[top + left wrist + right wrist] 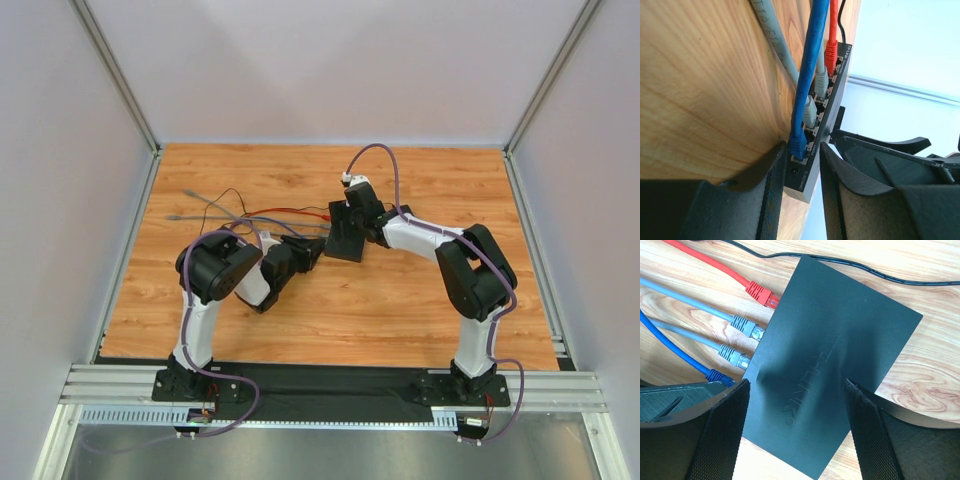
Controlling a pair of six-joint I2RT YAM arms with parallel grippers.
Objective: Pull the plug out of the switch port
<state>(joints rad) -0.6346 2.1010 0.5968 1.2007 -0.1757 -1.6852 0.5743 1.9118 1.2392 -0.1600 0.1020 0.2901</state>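
The switch (347,240) is a flat black box lying on the wooden table; its port edge faces left. In the left wrist view the switch (832,100) is seen edge-on, with a blue plug (798,142) seated in the end port. My left gripper (802,152) is open and straddles that plug and the switch's end, with a gap on one side. From above, the left gripper (308,250) sits just left of the box. My right gripper (796,385) is spread wide over the switch (840,340), its fingertips (847,390) at the top face; from above it (352,212) points down onto the box.
Two grey plugs (742,325) (730,354) and a red plug (760,292) sit in the other ports beside the blue plug (719,376). Their cables (230,212) trail left across the table. A black cord (865,267) runs past the switch's far side. Walls enclose three sides.
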